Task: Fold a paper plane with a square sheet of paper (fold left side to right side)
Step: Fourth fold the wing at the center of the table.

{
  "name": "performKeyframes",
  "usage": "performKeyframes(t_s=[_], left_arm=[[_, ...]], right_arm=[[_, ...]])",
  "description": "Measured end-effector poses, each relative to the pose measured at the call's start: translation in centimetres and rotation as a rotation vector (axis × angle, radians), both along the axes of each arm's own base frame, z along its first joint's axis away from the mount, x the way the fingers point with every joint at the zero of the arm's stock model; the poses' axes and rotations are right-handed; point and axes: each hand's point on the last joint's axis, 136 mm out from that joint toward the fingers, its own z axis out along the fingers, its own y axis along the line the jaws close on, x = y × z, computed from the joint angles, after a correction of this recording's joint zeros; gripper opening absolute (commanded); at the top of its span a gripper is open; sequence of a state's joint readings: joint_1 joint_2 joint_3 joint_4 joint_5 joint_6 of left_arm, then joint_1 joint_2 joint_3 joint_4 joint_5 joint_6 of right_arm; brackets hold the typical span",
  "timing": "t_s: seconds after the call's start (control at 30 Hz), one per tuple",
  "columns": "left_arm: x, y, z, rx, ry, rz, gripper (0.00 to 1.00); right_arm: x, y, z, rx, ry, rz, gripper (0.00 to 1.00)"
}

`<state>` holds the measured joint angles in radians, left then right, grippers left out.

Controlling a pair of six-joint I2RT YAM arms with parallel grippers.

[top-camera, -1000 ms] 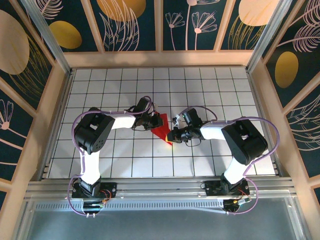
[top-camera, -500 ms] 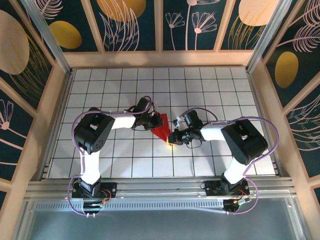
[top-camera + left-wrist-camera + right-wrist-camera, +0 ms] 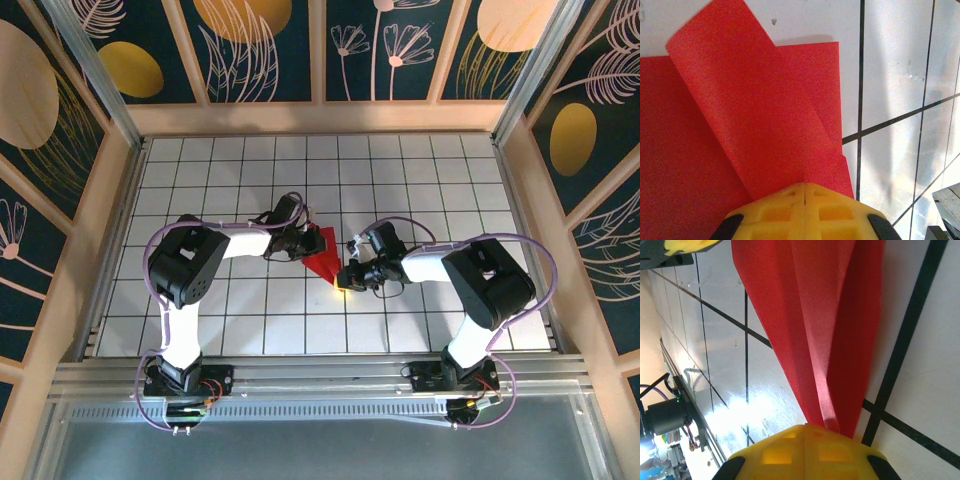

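Top view. The red sheet (image 3: 322, 254) lies mid-counter (image 3: 250, 320), no longer a flat square but a narrow, creased wedge, with its wide end at frame centre and its tip toward the lower right. The left jaws meet its upper-left edge and the right jaws meet its lower tip, so the two wrists flank the paper closely. Judged step: mid-sequence, with one flap being folded over while the far end is anchored. The next move likely calls for the left arm to stay still and hold the paper. Meanwhile the right arm should move along the fold near the tip, as the crease needs pressing. The paper is thin, so a hard pull could tear it or drag it off line.

Left wrist view. The yellow left jaws are at bottom centre, pressed together with no gap, pinching a flap of the red sheet (image 3: 740, 120). The flap rises from them toward the upper left, curled clear of a flatter red layer beneath. White tiles lie to the right.

Right wrist view. The right jaws are at bottom centre, closed tight on the narrow end of the red sheet (image 3: 815, 315). The paper widens upward from them and has a lengthwise crease.
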<state>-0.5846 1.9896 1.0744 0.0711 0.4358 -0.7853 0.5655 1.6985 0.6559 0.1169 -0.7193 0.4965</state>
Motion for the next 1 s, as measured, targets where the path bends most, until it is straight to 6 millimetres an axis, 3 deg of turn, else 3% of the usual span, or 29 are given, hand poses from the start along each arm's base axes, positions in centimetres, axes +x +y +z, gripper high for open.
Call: performKeyframes(t_s=[0.7, 0.87, 1.0], left_arm=[[0.0, 0.0, 0.0, 0.002, -0.001, 0.001, 0.00], [0.0, 0.0, 0.0, 0.001, -0.001, 0.001, 0.00], [0.0, 0.0, 0.0, 0.002, -0.001, 0.001, 0.00]], right_arm=[[-0.3, -0.1, -0.3, 0.002, -0.011, -0.008, 0.00], [0.2, 0.3, 1.4, 0.028, -0.038, -0.002, 0.00], [1.9, 1.3, 3.2, 0.055, -0.090, -0.001, 0.00]])
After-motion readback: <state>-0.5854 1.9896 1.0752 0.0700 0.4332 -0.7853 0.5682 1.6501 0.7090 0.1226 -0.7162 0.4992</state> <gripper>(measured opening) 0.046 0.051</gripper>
